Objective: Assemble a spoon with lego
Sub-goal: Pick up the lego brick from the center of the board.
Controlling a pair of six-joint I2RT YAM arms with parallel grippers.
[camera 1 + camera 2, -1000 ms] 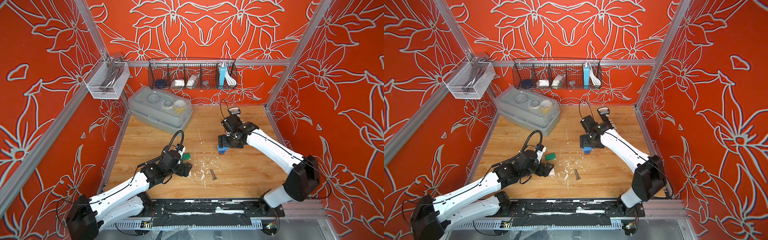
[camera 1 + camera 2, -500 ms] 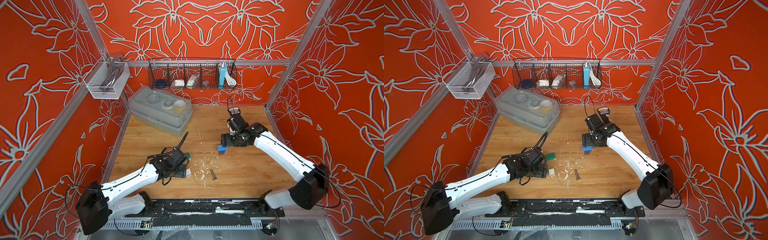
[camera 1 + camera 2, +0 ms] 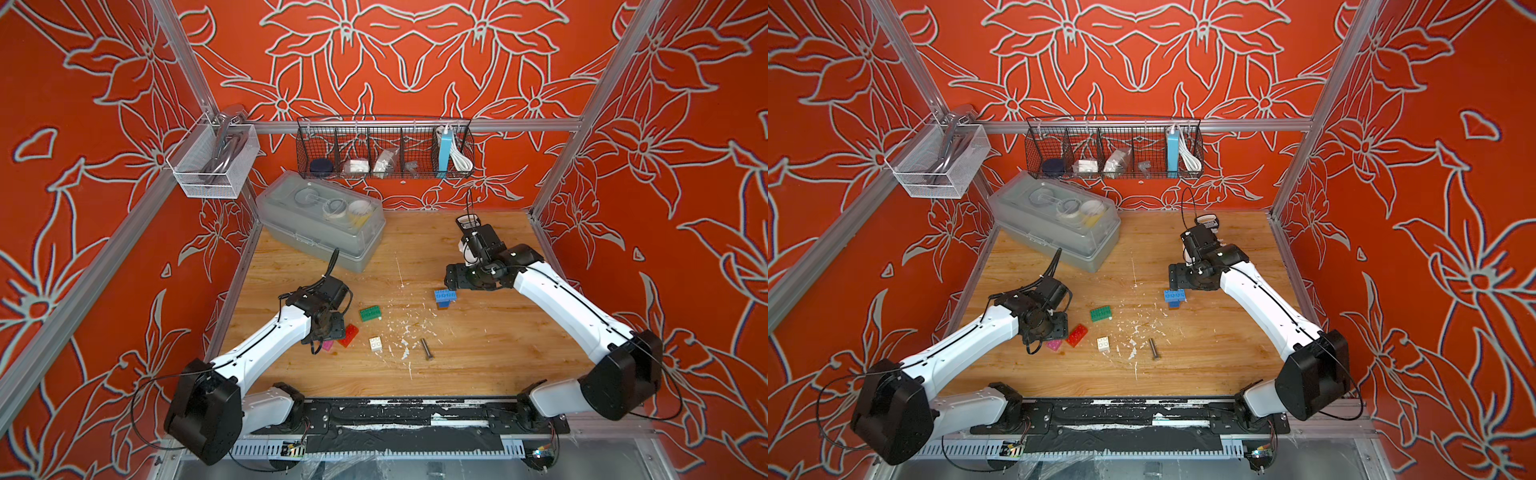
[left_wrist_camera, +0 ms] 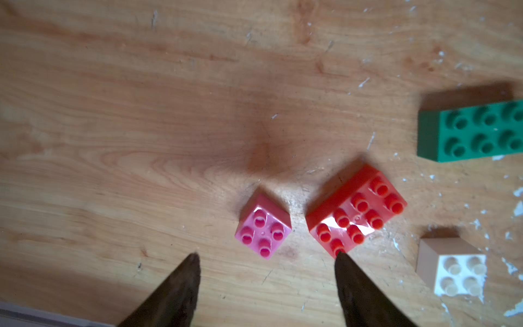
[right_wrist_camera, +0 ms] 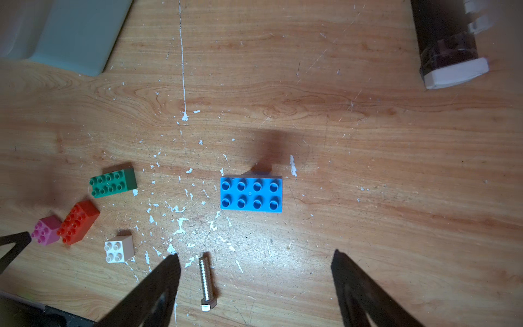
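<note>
**Mia:** Look at the right gripper [image 5: 254,254]. Gone up off the spoon [image 3: 445,296] since a moment ago. Spread wide now, holding nothing.

**Ben:** Let go on purpose?

**Mia:** Seems so. Left standing alone on the table [image 3: 478,365], close by that gripper, well apart from the loose bricks.

**Ben:** And the left gripper [image 4: 266,254]?

**Mia:** Swung over from near the green brick [image 3: 370,313] to the pink brick [image 4: 263,226]. Fingers apart, coming together, not pinching anything yet. Pink just ahead of the gap. One tip right at a corner of the red brick [image 4: 356,209].

**Ben:** Meaning what for the job?

**Mia:** Probably done with that blue part for now. Probably going for pink next, for the wide end. Red, green and the white brick [image 4: 452,271] not on yet.

**Ben:** Careful with that red corner. Could get bumped.

**Mia:** Yes, a small nudge sideways first, maybe.

**Ben:** Which way up for the spoon?

**Mia:** Bumps up. Light blue brick [image 5: 251,194] on top, long side running across the table, from one arm's side to the other. Darker blue under it in both top views. Cannot tell how many down there.

**Ben:** So a stack, not lying flat?

**Mia:** Looks like it. Only started, far from a real spoon shape.
</note>
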